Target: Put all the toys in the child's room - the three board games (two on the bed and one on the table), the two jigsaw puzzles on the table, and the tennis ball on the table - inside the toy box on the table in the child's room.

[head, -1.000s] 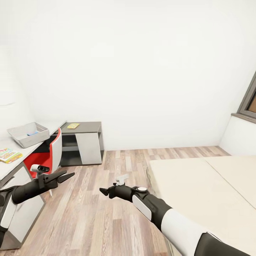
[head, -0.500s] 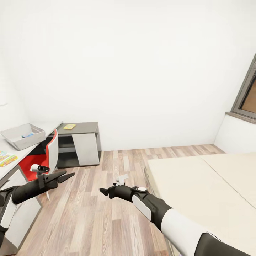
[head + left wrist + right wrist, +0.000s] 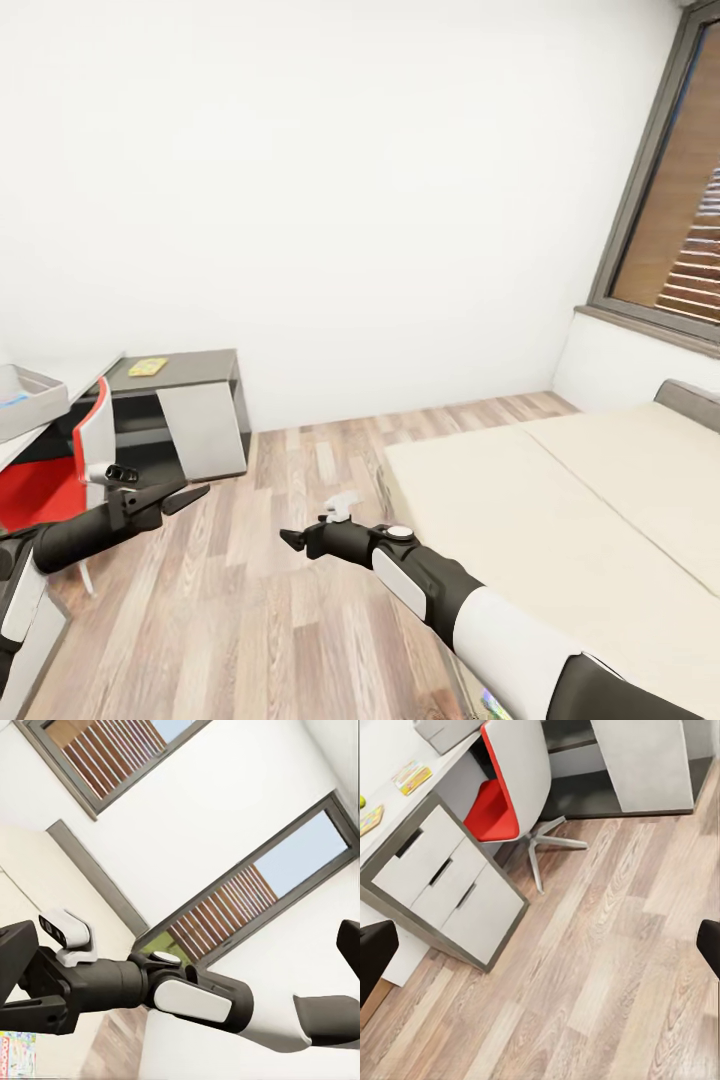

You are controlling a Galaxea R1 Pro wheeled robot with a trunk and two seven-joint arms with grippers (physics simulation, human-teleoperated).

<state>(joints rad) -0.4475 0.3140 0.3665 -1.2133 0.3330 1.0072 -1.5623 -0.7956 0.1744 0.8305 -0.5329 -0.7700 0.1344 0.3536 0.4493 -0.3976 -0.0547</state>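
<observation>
- Toy box (image 3: 22,398): seen on the counter (image 3: 40,440) at its far end, at the head view's left margin; it has slid leftward across the view over the last second, so a rightward turn of the camera toward the bed (image 3: 560,520) is inferred.
- Bed now taken in up to its grey frame; a board game is made out on the mattress shown.
- A puzzle square (image 3: 369,820), a ball (image 3: 362,801) and a colourful box (image 3: 411,775) are seen on the counter top.
- Left hand (image 3: 185,494): fingers spread, nothing held.
- Right hand (image 3: 292,540): jaws apart, empty.
- Judged: bed pickup is next.
</observation>
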